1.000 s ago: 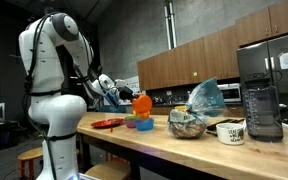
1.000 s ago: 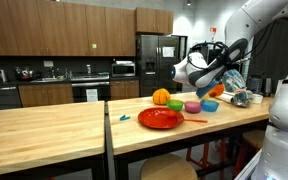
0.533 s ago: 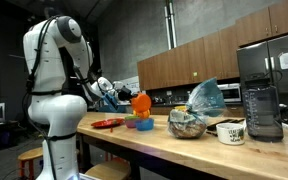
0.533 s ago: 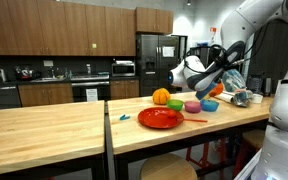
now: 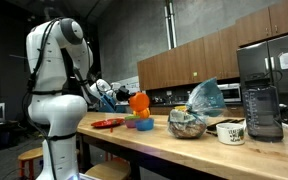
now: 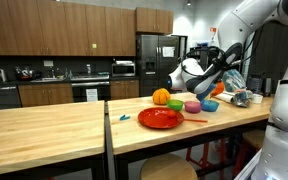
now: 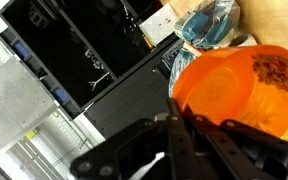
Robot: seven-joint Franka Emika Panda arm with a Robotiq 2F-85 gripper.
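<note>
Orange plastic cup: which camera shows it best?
The wrist view: the orange plastic cup fills much of the frame, gripped by the hand. In both exterior views the cup is a small orange shape.

Pincer (image 7: pixel 176 120) drawn back slightly toward the robot's body; orange cup (image 5: pixel 138 101) carried along in its grip.
</note>
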